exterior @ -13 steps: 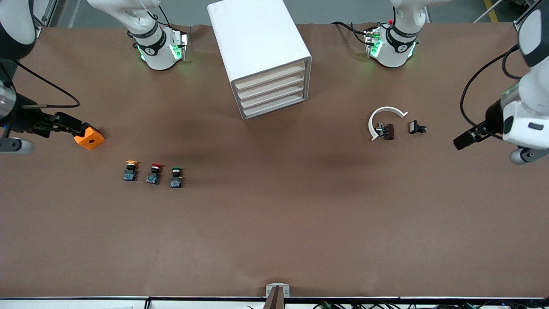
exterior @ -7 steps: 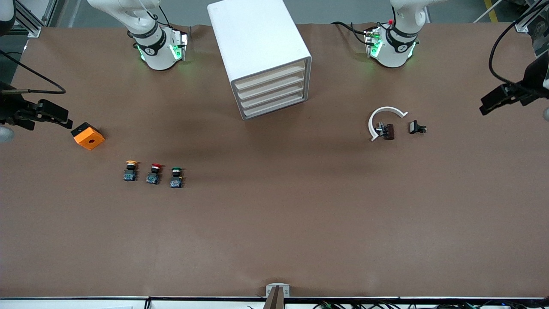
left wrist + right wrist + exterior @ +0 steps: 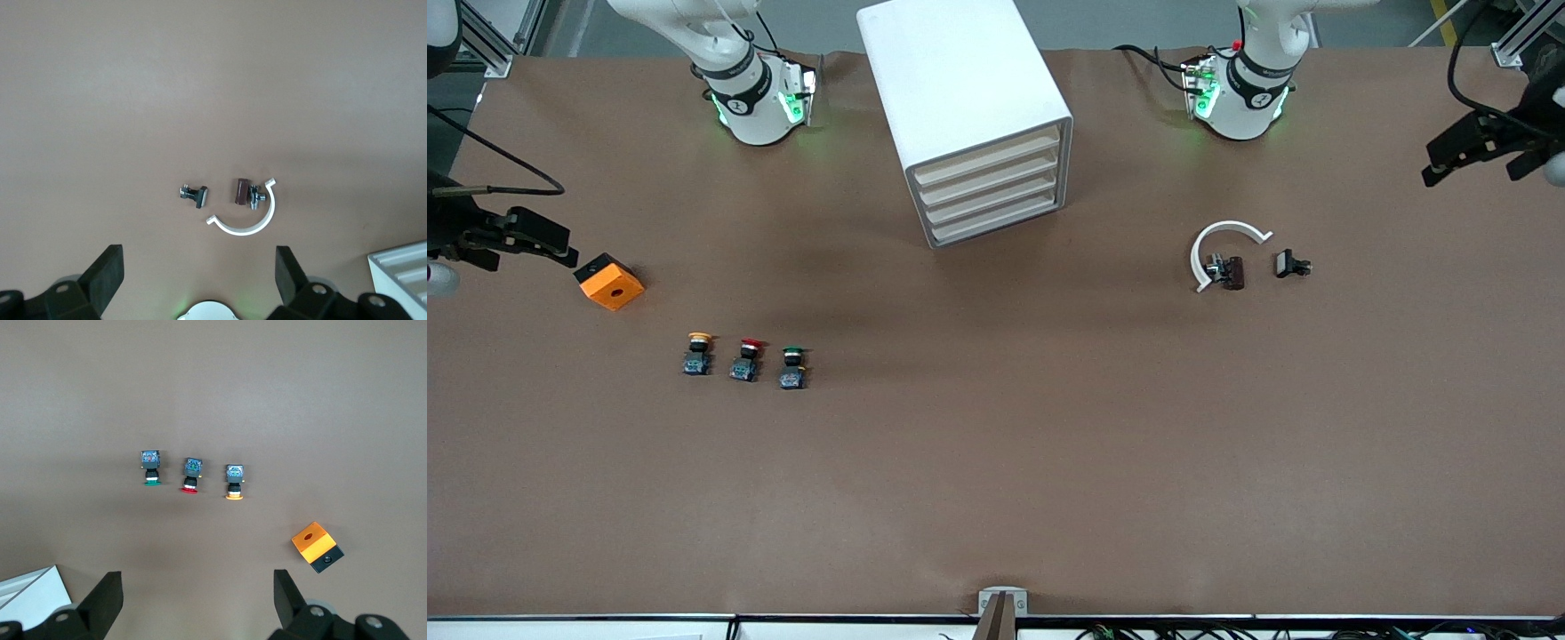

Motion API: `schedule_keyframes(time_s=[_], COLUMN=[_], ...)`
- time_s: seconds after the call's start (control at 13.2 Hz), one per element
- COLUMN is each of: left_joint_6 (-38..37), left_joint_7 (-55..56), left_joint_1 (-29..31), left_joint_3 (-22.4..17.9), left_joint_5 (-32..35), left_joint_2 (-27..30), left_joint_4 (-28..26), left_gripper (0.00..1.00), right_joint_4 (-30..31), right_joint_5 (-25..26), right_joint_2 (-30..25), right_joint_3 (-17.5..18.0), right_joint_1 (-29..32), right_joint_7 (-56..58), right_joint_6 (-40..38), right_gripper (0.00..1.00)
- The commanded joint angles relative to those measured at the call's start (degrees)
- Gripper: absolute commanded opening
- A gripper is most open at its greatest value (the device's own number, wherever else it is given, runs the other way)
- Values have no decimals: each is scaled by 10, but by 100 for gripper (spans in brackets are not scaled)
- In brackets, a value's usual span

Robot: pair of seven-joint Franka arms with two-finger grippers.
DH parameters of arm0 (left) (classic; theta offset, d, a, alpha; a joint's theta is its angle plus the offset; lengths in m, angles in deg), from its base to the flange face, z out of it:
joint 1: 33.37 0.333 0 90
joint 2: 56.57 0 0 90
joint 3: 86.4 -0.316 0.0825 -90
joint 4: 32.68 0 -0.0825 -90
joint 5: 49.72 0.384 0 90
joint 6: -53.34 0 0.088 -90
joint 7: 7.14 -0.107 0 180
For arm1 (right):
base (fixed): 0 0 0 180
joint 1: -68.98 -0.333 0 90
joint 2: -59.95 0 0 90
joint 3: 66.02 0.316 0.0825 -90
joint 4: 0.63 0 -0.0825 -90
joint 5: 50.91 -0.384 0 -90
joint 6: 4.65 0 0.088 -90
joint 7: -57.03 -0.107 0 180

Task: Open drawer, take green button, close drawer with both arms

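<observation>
Both arms parked high at the table ends, all four drawers shut

Your left gripper [image 3: 1449, 160] hangs over the left arm's end of the table, fingers [image 3: 107, 273] spread, empty. Right gripper [image 3: 547, 240] sits over the right arm's end just beside the orange box [image 3: 609, 282], fingers [image 3: 107, 597] also spread, empty. Green button [image 3: 791, 367] stands on the table next to the red button [image 3: 745, 359], nearer the front camera than the cabinet [image 3: 969, 116]; drawer [image 3: 987, 182] closed

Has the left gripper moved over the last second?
Yes. The left gripper has drawn away from the white ring, up toward the table's edge at the left arm's end.
</observation>
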Motion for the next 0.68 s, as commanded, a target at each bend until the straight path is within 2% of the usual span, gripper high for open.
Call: schedule_keyframes(time_s=[0.0, 0.15, 0.46, 0.61], left_joint_6=[23, 24, 20, 20], left_joint_7=[-9, -10, -6, -5], left_joint_1=[-19, -16, -12, -12], left_joint_3=[-6, -6, -6, -5], left_joint_5=[-6, -6, -6, -6], left_joint_2=[48, 42, -7, -11], left_joint_4=[-58, -53, 7, 10], left_gripper=[100, 100, 100, 100], right_joint_4=[-10, -14, -29, -38], right_joint_5=[9, 9, 13, 19], right_joint_2=[4, 4, 0, -2], right_joint_3=[8, 7, 10, 11], right_joint_1=[8, 8, 4, -12], right_joint_7=[6, 7, 11, 11], right_joint_6=[-3, -5, -9, -22], right_gripper=[100, 100, 100, 100])
